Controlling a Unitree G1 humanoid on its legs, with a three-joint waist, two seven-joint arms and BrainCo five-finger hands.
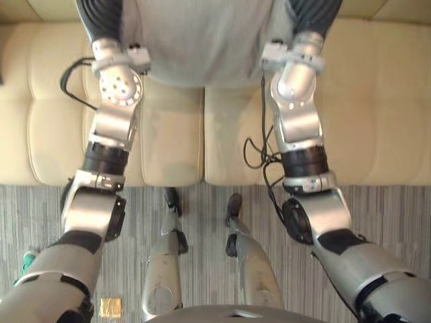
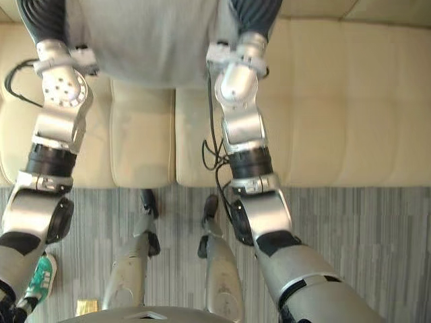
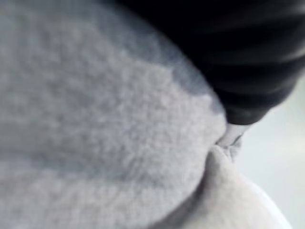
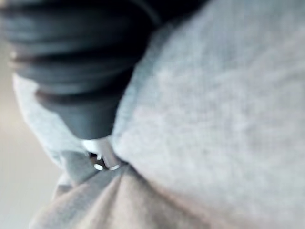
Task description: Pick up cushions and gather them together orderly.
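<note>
A large grey fleece cushion point(image 1: 202, 40) sits between my two hands over the cream sofa's seat, at the far edge of the eye views. My left hand point(image 1: 101, 17) is against its left side and my right hand point(image 1: 316, 13) against its right side, each showing its dark ribbed cover. In the left wrist view the cushion point(image 3: 105, 124) lies tight against the left hand point(image 3: 238, 57), and the cloth creases where they meet. The right wrist view has the cushion point(image 4: 214, 109) pressed against the right hand point(image 4: 71, 62) the same way. How either hand grips is hidden by the cloth.
The cream sofa point(image 1: 377, 101) spans the upper half of the eye views, with its front edge meeting a grey striped carpet point(image 1: 390, 215). A person's green shoe point(image 2: 42, 276) stands on the carpet at the lower left. Beside it lies a small gold square point(image 1: 110, 307).
</note>
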